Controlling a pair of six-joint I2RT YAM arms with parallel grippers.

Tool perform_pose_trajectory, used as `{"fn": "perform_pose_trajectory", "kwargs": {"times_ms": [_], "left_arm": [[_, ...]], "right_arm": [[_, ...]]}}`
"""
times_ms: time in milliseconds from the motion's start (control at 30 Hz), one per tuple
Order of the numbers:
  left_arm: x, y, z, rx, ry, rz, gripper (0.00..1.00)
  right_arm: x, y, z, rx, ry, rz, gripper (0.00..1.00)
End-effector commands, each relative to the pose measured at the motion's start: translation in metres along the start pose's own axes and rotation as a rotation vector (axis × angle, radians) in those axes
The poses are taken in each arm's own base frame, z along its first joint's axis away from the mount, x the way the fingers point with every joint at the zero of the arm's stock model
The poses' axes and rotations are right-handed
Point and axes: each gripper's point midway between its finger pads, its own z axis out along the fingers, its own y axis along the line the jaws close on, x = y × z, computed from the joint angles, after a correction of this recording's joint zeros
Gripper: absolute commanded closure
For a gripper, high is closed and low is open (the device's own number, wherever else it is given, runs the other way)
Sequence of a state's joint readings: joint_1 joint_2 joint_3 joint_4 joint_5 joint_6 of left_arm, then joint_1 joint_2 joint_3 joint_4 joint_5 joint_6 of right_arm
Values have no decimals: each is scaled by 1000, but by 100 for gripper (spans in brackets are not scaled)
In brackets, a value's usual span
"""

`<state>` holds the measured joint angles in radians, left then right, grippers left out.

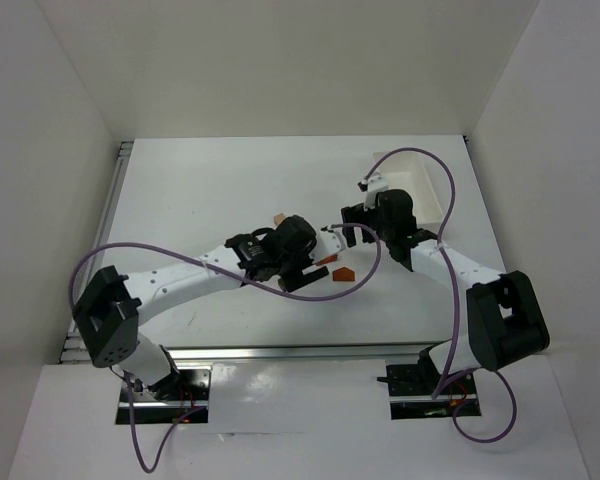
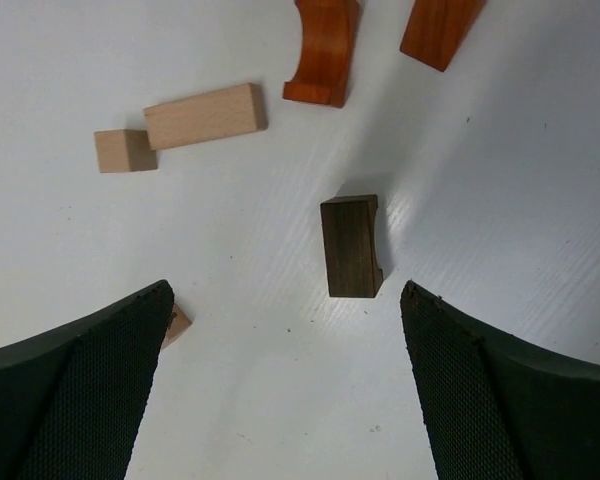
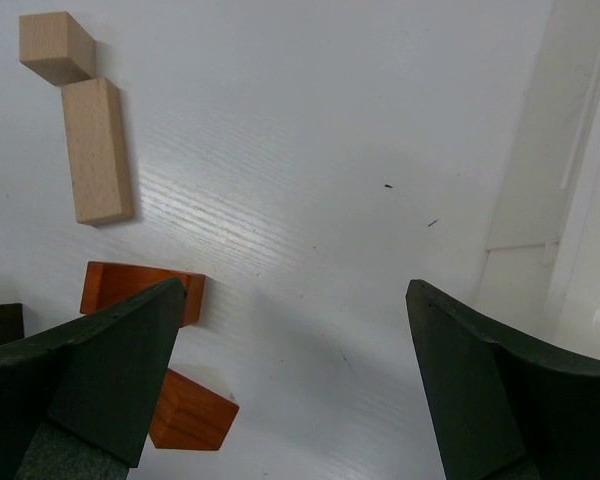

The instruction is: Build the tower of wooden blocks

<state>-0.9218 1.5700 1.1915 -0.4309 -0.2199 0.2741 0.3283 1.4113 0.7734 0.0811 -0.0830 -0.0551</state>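
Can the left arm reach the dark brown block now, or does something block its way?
Probably yes. The left claw stands open, and the dark brown block lies alone just ahead of it, with nothing between them.

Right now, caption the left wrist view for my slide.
Open left gripper framing a dark brown block; pale blocks and orange-red pieces lie scattered beyond.

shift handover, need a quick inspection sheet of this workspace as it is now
surface: white table, small dark specks
job's things: dark brown notched wooden block, pale tan wooden bar, pale tan wooden cube, orange-red wooden arch, orange-red angled wooden block; all loose, none stacked
clutter: white plastic tray, far right
grippers: left gripper and right gripper open, empty
cables: purple cables hang in slack loops
surroundings: white walls
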Motion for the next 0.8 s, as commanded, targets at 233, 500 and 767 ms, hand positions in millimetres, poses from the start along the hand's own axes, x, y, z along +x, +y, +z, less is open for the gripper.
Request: {"fn": "perform_pose_trajectory", "kwargs": {"times_ms": [233,500,767], "left_arm": [[-37,91,-93,-324,-324,-703,0],[25,101,-113,-450,-162,-1147,0],[49,129,-102,-286,-207,-1273,4]], "right_arm": [[-3,16,7,-35,70,154,6],[26,61,23,-69,171,96,8],[38,65,38,-42,199,84,19]]}}
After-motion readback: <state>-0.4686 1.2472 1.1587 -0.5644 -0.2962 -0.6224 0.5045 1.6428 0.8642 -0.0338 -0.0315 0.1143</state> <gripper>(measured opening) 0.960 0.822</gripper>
